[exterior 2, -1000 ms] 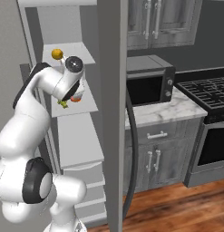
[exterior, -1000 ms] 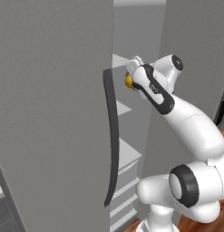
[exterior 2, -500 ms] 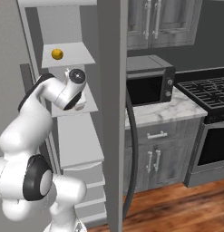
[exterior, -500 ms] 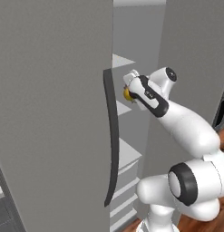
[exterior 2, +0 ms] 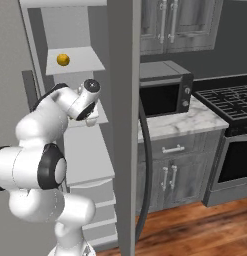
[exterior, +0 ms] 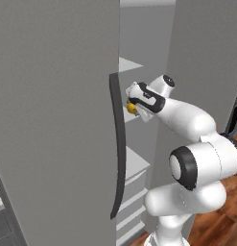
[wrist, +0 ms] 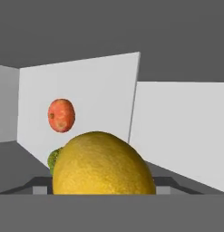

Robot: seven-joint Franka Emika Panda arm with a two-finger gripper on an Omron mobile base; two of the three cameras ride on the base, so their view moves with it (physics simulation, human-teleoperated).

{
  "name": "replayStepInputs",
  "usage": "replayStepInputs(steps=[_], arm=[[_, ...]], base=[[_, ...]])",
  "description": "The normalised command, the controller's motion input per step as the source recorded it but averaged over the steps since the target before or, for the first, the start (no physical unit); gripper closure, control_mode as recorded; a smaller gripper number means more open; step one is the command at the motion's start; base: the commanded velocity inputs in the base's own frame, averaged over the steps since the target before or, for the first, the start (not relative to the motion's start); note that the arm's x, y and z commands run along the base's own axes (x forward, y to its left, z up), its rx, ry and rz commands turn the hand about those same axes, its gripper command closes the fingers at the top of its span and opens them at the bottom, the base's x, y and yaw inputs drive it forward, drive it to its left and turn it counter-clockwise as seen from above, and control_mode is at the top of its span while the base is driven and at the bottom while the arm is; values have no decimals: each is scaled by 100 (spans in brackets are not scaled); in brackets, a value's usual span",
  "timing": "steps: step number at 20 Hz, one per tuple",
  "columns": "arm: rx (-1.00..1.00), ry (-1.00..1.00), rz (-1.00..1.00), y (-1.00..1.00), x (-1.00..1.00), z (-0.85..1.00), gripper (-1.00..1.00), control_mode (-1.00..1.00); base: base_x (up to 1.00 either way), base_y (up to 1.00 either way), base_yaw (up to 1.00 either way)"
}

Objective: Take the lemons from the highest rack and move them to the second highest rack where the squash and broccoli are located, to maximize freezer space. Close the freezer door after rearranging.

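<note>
Grey freezer walls closed around the scene, the door (exterior: 57,120) swung wide across the left of the left base view with its dark handle (exterior: 119,149) curving down the middle of the frame. And there was the tool (exterior: 131,102), poked in at the second rack (exterior: 134,115) near the picture's centre, clamped on a lemon (exterior: 132,108) that peeked out yellow just below the white hand! From the hand camera that lemon (wrist: 103,164) bulged across the lower middle of the frame, gripped tight, with a scrap of green broccoli (wrist: 54,159) tucked just behind its left edge and an orange-red round thing (wrist: 61,115), possibly the squash, sitting further back at the left on the white shelf.

So the carried fruit sat straight ahead of the tool, between it and the vegetables, and the free shelf lay in the upper middle of that frame, which looked like the better spot to let go. Over in the right base view, a second lemon (exterior 2: 63,60) waited up on the top rack (exterior 2: 80,62) in the upper left, above and to the left of the arm's dark-capped wrist (exterior 2: 88,97). That one sat well apart from the tool, up and back, so my read was a drop first, then a climb for the other.
</note>
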Motion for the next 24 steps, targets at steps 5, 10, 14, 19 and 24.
replayStepInputs(steps=[5,10,14,19,24], arm=[[0,4,0,7,42,-29,100,-100],[-3,4,0,15,36,-33,100,-100],[-2,5,0,15,37,-31,100,-100],[0,3,0,6,33,-17,100,-100],[0,4,0,8,35,-19,100,-100]], base=[[0,0,0],[0,0,0],[0,0,0],[0,0,0],[0,0,0]])
